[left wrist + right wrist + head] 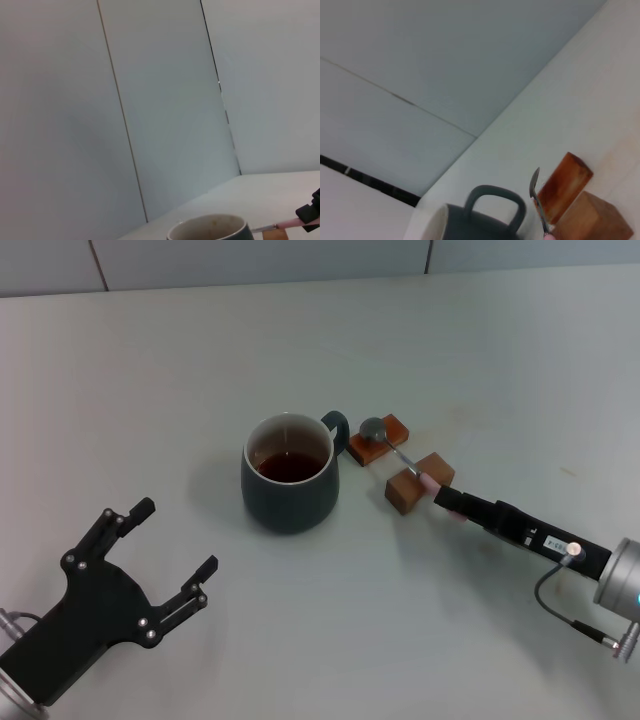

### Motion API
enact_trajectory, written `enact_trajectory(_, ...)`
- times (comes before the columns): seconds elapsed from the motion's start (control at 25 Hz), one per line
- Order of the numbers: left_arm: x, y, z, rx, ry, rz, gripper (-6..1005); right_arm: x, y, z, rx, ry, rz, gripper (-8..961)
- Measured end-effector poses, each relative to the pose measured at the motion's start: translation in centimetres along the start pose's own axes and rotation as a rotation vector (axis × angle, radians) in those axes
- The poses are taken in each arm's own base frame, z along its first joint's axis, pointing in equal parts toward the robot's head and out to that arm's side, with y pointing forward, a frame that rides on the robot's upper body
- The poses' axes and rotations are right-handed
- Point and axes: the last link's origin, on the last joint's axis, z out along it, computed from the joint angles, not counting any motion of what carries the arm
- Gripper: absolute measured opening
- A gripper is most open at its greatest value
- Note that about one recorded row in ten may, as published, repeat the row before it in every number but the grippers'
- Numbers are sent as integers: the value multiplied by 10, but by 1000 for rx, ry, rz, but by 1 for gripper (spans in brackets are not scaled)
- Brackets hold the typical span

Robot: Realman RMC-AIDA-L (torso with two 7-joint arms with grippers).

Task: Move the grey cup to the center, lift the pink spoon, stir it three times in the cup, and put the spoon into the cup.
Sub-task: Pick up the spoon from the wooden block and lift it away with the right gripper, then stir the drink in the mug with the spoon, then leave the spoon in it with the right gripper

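Note:
The grey cup (290, 480), holding dark reddish-brown liquid, stands upright mid-table with its handle toward the right. The pink spoon (398, 452) lies across two brown wooden blocks just right of the cup, its metal bowl on the far block and its pink handle toward my right gripper (447, 499). That gripper is shut on the tip of the handle. The left wrist view shows the cup rim (210, 229), the pink spoon handle (288, 223) and the right gripper (311, 216). The right wrist view shows the cup (470, 220) and the spoon (536, 192). My left gripper (178, 537) is open and empty at the near left.
The far wooden block (385, 440) and the near wooden block (418, 481) sit right of the cup's handle; both also show in the right wrist view, far (565, 184) and near (592, 221). A wall stands behind the white table (200, 370).

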Motion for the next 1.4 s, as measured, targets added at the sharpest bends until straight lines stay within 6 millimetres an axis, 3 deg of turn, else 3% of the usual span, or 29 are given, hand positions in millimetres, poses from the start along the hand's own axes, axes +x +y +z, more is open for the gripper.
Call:
enact_trajectory(0.32, 1, 1, -1, 1, 5, 15, 856, -14, 17, -27, -144, -106, -115, 119)
enact_trajectory(0.52, 0, 3, 0, -3, 0, 25, 855, -46, 39, -39, -276, -124, -291, 118)
enact_trajectory(0.8, -4, 3, 2, -13, -26, 19, 855, -103, 77, -29, -368, 26, -518, 119)
enact_trajectory(1.12, -7, 4, 4, -19, -43, 16, 855, -164, 136, -19, -214, 197, -775, 119)
enact_trajectory(1.4, -7, 4, 5, -20, -48, 19, 854, -194, 207, -3, -28, 417, -926, 118)
